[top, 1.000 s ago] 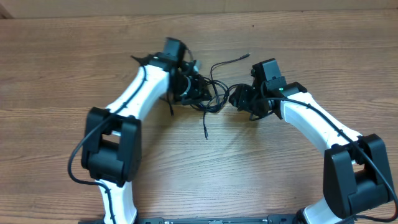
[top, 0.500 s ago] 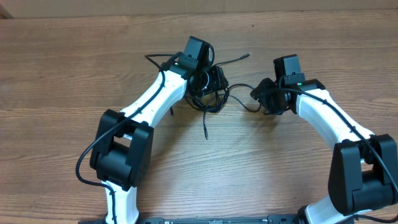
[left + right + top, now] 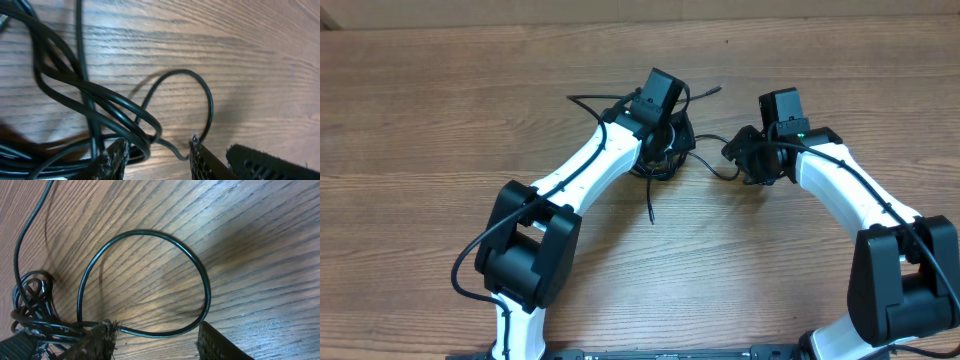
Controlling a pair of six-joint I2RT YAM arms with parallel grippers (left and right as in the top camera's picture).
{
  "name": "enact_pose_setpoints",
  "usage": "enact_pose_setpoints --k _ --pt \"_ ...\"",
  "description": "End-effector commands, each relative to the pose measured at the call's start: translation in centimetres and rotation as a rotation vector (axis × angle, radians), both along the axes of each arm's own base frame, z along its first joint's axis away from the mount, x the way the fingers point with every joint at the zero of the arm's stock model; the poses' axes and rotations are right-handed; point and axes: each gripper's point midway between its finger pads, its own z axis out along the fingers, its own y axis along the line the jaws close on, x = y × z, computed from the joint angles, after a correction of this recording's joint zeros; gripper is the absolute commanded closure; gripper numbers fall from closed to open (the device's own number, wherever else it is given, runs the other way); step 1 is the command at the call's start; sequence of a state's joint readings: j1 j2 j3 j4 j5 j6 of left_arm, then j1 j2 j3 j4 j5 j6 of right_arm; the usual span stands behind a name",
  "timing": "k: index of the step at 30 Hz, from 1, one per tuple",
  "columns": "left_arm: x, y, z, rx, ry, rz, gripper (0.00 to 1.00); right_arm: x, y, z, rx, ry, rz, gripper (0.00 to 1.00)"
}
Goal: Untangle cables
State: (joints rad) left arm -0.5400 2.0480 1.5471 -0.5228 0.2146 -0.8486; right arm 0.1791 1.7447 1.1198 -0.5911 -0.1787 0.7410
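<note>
A: Where are the cables?
B: Knotted on the table between the arms. The left gripper and right gripper are half-open, each straddling a strand, seemingly unpinched. Next: pinch, then draw apart.

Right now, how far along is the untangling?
Early. Done: little, though one loose loop of the thin black cables lies spread clear of the knot on the wooden table. In hand: both grippers are open, the left gripper at the knotted bundle and the right gripper over that loop, neither clamping anything. Left: the bundle is bunched, with strands crossing each other.
</note>
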Motion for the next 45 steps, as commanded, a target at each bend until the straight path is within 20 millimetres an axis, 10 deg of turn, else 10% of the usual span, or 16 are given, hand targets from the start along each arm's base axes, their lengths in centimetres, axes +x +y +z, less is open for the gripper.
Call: enact_pose_setpoints --k 1,28,30,32,37,45 --pt "1.1 0.5 1.0 0.006 -0.030 0.065 0.57 0.0 0.1 -0.3 0.000 0.005 -0.006 0.48" --pt "0.5 -0.7 -2.1 0.052 -0.040 0.066 0.53 0.0 0.1 -0.3 0.000 0.005 -0.006 0.48" --pt "0.5 -0.8 -2.9 0.047 -0.024 0.079 0.88 0.0 0.1 -0.3 0.000 0.005 -0.006 0.48" --pt "0.7 -1.1 -2.7 0.012 -0.020 0.070 0.96 0.0 0.1 -0.3 -0.003 0.003 0.002 0.48" --pt "1.7 -2.7 2.2 -0.220 -0.041 -0.063 0.96 -0.1 0.5 0.1 0.021 -0.018 0.093 0.77" --pt "-1.1 -1.7 8.8 -0.548 -0.051 -0.445 0.96 0.3 5.1 7.7 0.599 -0.163 0.323 0.55"
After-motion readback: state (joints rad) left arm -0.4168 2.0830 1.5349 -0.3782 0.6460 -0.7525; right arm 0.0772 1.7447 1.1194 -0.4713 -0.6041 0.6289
